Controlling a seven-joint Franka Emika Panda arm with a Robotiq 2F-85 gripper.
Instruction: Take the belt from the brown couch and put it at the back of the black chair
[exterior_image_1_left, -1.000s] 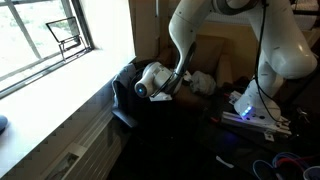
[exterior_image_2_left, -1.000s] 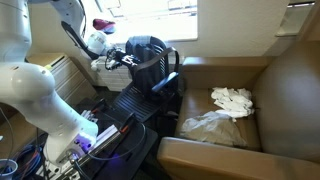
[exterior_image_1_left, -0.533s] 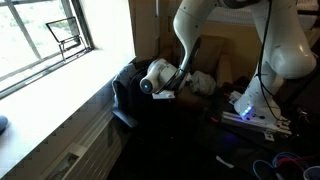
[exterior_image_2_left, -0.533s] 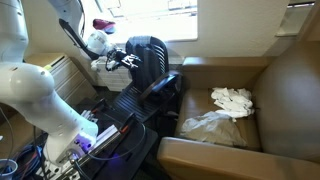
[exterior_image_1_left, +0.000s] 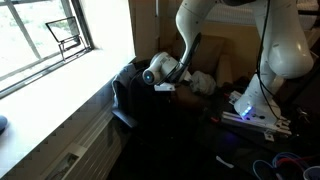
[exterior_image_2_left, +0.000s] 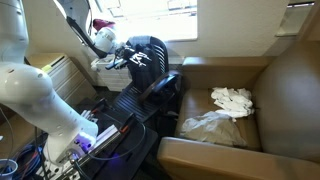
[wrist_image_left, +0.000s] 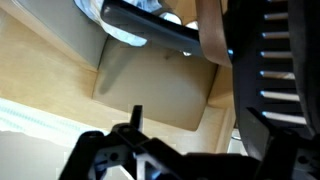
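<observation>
At the left in an exterior view, the gripper (exterior_image_2_left: 124, 58) hovers just beside the back of the black chair (exterior_image_2_left: 150, 52). In the wrist view its fingers stand spread with nothing between them, so it looks released. The belt (wrist_image_left: 212, 32) (a brown strap, plain only in the wrist view) lies across the chair's armrest, apart from the gripper. Further right, the brown couch (exterior_image_2_left: 275, 90) holds white cloths (exterior_image_2_left: 232, 99) and no belt that I can see. By this, the pick-up and carry look done and the belt placed; what is left is drawing the arm clear without snagging the strap.
</observation>
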